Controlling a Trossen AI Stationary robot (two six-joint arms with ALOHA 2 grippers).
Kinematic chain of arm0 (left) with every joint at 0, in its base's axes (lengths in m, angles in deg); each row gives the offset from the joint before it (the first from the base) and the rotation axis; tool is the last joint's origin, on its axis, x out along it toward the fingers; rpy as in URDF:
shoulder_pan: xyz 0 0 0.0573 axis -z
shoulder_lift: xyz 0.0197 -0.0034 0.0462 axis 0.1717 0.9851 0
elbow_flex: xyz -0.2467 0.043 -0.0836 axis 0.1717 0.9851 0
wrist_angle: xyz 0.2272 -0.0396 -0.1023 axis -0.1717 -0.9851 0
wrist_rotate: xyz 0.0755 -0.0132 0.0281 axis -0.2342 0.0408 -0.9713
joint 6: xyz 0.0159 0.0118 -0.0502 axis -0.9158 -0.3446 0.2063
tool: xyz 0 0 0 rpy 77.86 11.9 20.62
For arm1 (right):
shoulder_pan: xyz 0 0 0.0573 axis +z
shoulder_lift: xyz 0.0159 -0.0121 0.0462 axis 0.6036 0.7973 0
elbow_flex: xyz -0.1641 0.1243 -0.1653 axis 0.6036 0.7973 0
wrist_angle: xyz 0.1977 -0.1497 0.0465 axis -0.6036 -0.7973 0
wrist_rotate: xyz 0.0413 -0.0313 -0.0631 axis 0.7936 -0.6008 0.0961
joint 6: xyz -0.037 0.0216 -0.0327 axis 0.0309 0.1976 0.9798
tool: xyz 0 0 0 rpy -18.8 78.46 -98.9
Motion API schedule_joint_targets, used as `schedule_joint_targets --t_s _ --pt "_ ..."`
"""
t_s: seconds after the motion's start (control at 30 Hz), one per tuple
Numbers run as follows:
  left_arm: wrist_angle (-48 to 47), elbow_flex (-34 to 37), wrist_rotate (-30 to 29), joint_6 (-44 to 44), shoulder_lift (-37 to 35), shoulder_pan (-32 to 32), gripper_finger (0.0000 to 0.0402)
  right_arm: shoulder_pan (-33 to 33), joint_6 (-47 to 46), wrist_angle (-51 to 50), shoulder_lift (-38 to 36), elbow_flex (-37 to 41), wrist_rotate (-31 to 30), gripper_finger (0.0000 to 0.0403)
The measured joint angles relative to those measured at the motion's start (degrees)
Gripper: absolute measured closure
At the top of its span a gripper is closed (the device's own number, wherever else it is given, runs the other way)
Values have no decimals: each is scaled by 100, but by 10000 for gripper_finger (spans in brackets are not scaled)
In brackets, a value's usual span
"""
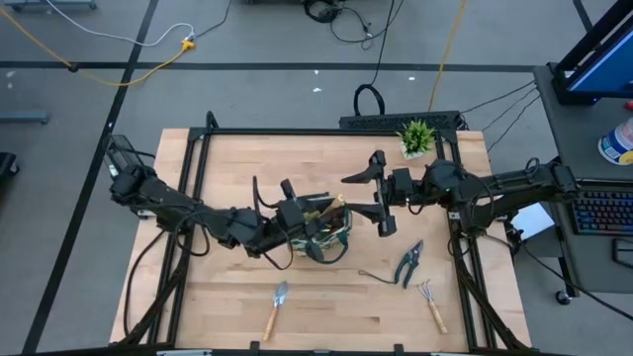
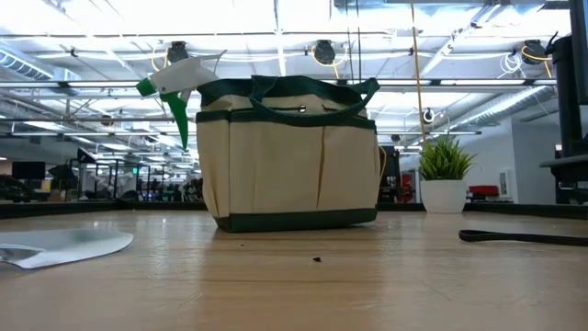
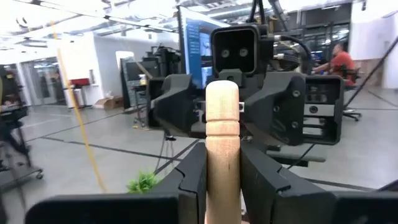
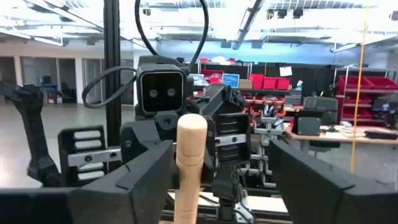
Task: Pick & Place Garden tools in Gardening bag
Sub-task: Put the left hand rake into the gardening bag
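Wooden counter (image 1: 237,287) carries the gardening bag (image 1: 326,237) near its middle; in the low view the beige bag with dark green trim stands upright, and a green spray bottle (image 2: 176,87) with white nozzle sticks out of its top at one end. Left end effector (image 1: 302,220) sits at the bag, fingers (image 3: 193,180) clamped together on a wooden tool handle (image 3: 222,143) that stands upright between them. Right end effector (image 1: 381,198) is just beside the bag on the potted-plant side, directly facing the left one; its fingers (image 4: 149,174) stand wide apart on either side of the same handle, not touching it. Loose on the counter: teal-handled pruning shears (image 1: 410,262), a wooden-handled trowel (image 1: 276,308) near the front edge, a wooden-handled fork-rake (image 1: 430,302) near the shears. Small potted plant (image 1: 416,137) at the far edge.
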Motion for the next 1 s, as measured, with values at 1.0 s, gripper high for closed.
schedule_joint_targets --t_s 1.0 --pt "475 0 1033 791 424 -601 333 -227 -436 -228 2 4 17 248"
